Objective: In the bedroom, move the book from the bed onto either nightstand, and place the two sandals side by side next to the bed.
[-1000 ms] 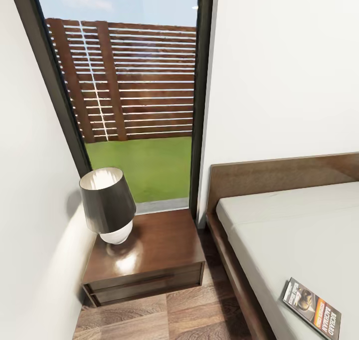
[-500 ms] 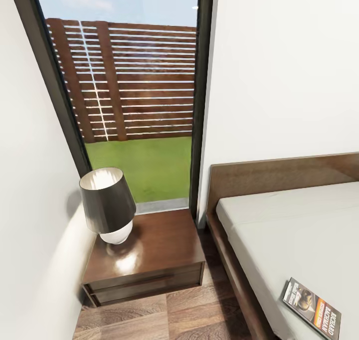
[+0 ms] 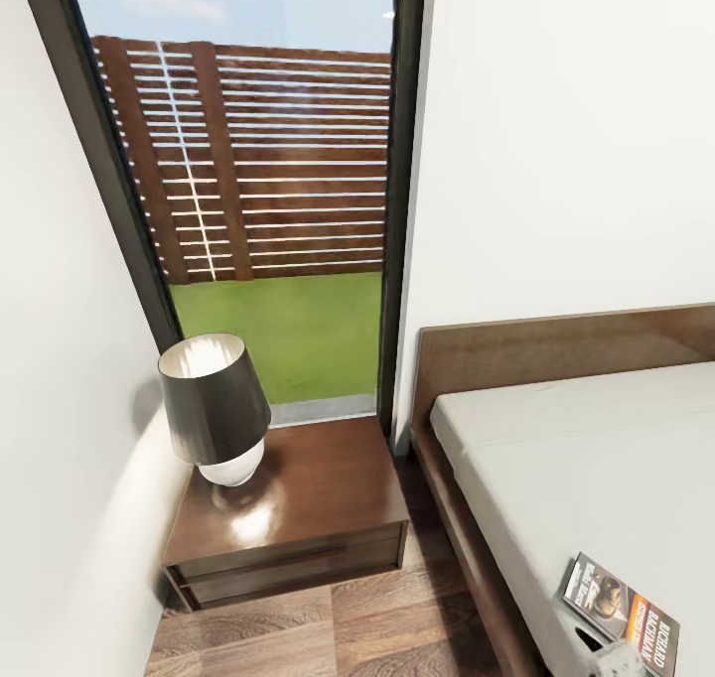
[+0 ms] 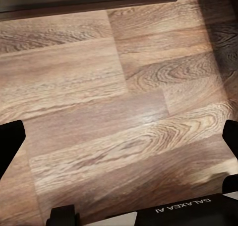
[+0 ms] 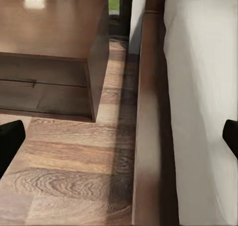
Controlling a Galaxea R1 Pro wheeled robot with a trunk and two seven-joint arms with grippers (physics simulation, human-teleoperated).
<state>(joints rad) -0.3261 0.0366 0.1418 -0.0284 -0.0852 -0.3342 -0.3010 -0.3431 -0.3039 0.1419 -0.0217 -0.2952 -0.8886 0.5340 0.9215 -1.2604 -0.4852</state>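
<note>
Grey mattress [image 3: 596,459] under book [image 3: 621,609] lettered "RICHARD BACHMAN"; both hands' fingers wide apart, "GALAXEA AI" on left hand [image 4: 119,146].

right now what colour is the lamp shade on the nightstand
Dark grey-brown lamp shade, pale inside; clearest in the head view.

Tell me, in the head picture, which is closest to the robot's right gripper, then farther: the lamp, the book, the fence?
From the right gripper at the bottom edge:
1. Book, right beside it on the bed.
2. Lamp, across on the nightstand, left.
3. Fence, outside the window.
</note>
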